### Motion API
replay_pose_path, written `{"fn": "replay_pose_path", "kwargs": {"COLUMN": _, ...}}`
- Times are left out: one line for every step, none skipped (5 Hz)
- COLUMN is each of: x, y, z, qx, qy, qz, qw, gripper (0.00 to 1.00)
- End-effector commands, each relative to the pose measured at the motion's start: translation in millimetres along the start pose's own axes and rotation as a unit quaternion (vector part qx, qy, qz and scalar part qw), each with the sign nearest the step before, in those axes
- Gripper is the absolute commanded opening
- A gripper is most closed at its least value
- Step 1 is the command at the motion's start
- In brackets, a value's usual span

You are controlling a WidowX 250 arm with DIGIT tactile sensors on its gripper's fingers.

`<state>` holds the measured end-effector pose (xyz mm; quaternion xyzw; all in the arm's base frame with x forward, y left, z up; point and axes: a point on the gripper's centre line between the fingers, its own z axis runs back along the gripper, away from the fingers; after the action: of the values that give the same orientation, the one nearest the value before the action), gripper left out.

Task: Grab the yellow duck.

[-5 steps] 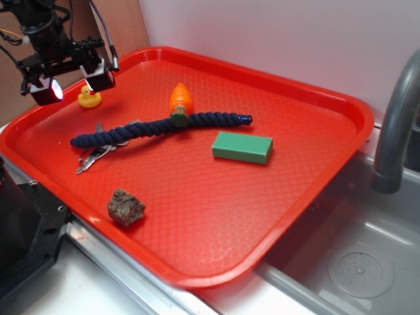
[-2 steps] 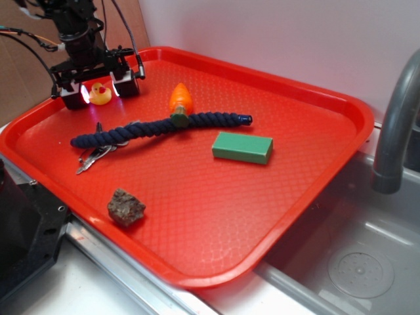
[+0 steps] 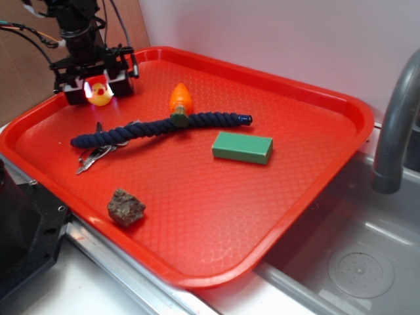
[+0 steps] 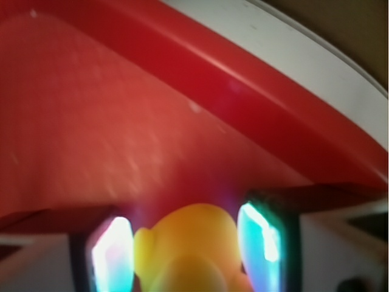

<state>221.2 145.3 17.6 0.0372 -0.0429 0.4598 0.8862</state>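
Beside a sink stands a red tray (image 3: 315, 164). At its far left corner the gripper (image 3: 97, 88) has its two fingers on either side of the duck (image 3: 99, 96). They look pressed against it, though I cannot tell if the grasp is firm. In the wrist view the duck (image 4: 191, 249) fills the gap. Right of it lie a blue rope (image 3: 157, 127), an orange carrot toy (image 3: 180, 102) and a green block (image 3: 242, 147), well apart, so they should not disturb the grasp.
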Motion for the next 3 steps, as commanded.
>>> {"fn": "replay_pose_path", "kwargs": {"x": -35.6, "y": -19.3, "z": 102.0, "qx": -0.061, "qy": -0.018, "qz": -0.182, "qw": 0.981, "gripper": 0.00}}
{"fn": "replay_pose_path", "kwargs": {"x": -74.4, "y": -35.0, "z": 155.9, "qx": -0.078, "qy": -0.035, "qz": -0.292, "qw": 0.952, "gripper": 0.00}}
{"fn": "replay_pose_path", "kwargs": {"x": -93.6, "y": -50.8, "z": 201.1, "qx": -0.108, "qy": 0.020, "qz": -0.358, "qw": 0.927, "gripper": 0.00}}
